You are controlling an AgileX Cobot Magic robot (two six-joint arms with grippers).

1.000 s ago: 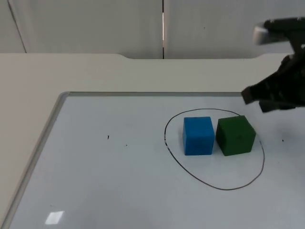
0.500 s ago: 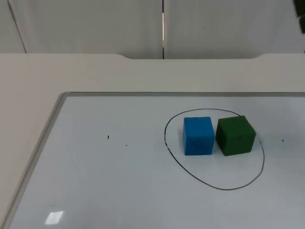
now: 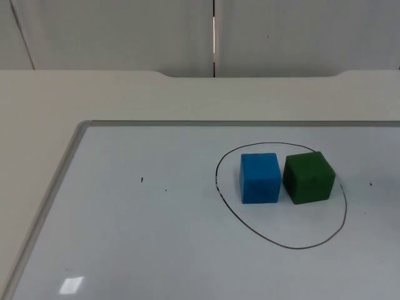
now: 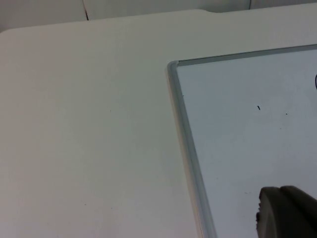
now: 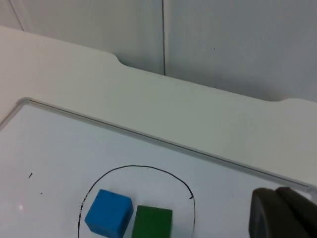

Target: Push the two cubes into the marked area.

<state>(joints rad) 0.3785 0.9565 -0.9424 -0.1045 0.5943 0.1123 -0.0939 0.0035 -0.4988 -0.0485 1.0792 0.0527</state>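
r arm gone from top view; 1 blue cube (image 3: 260,178) + 1 green cube (image 3: 309,177) inside circle (image 3: 281,240); grippers' state unclear

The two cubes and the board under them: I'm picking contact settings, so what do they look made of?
Blue cube and green cube: matte, soft-edged, glare-free faces, probably foam or rubbery plastic. Whiteboard: glossy white surface with a light reflection and a metal-looking frame.

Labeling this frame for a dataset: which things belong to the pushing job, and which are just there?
Job: blue cube; green cube; marked area, both cubes inside it.
Just there: whiteboard; table; partition wall.
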